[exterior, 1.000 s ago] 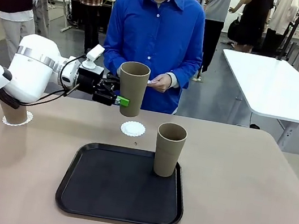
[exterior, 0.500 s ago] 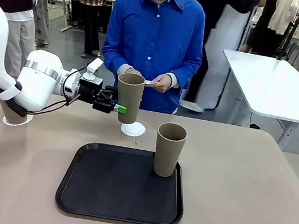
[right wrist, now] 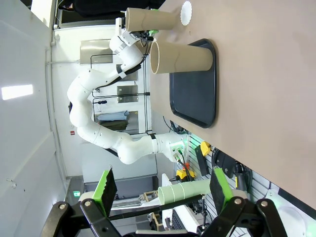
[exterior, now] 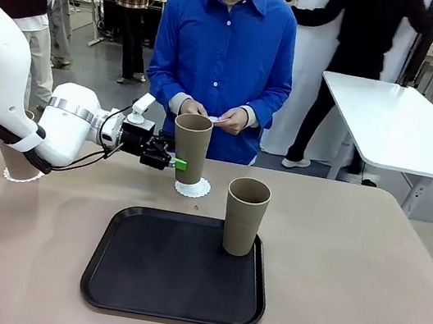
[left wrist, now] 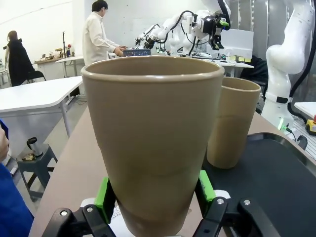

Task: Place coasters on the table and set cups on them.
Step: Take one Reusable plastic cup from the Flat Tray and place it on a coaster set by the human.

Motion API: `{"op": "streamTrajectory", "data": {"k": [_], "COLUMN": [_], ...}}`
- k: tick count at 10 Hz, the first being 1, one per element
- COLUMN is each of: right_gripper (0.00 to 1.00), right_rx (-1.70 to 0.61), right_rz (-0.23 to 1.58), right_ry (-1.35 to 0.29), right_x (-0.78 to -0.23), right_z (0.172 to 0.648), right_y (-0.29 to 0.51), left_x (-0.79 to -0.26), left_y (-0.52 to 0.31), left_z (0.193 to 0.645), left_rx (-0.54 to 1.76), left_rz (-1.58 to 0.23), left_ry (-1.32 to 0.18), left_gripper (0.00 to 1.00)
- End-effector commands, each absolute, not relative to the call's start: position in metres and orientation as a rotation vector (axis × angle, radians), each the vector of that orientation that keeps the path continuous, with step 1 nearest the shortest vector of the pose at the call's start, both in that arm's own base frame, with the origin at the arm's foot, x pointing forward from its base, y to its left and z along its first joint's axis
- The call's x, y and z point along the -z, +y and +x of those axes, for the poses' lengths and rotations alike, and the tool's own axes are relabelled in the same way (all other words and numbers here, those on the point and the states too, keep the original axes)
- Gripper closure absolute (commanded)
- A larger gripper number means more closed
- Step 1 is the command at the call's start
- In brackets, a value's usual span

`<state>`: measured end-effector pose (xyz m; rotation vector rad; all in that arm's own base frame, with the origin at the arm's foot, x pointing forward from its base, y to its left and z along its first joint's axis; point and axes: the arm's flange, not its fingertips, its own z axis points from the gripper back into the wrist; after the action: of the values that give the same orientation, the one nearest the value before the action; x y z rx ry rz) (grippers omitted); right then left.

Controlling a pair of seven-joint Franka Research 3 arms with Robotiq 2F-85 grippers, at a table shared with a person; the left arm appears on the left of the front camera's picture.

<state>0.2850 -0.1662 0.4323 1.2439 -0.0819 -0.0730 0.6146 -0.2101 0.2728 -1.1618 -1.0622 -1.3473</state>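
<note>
While the left gripper (exterior: pixel 173 161) pinches 1 tall tan-brown cardboard-like cup (exterior: pixel 190 148) upright over a round white lacy paper coaster (exterior: pixel 193 189) on the beige table (exterior: pixel 365 270), the right gripper (right wrist: pixel 160 185) stands spread, empty; another cup (exterior: pixel 244 215) stands on the black tray (exterior: pixel 138 282).

cups (exterior: pixel 245 217): smooth matt tan, cardboard-like
coasters (exterior: pixel 202 190): white lacy paper
tray (exterior: pixel 164 274): black, plastic-looking, faint sheen
surface (exterior: pixel 363 278): smooth matt beige
</note>
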Motion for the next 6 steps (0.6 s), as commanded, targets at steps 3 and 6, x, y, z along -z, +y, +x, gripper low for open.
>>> {"op": "streamTrajectory", "data": {"k": [3, 6], "right_gripper": [0.00, 0.00], "right_rx": [0.068, 0.068], "right_rz": [1.255, 1.255], "right_ry": [-0.086, -0.086], "right_x": [-0.432, -0.432], "right_z": [0.284, 0.284], "right_y": [-0.166, -0.166], "left_x": [-0.261, -0.249], "left_y": [-0.219, -0.220], "left_z": [0.636, 0.648], "left_rx": [1.408, 1.393], "left_rz": [-1.164, -1.152], "left_ry": [-1.075, -1.073], "left_gripper": [0.18, 0.18]}}
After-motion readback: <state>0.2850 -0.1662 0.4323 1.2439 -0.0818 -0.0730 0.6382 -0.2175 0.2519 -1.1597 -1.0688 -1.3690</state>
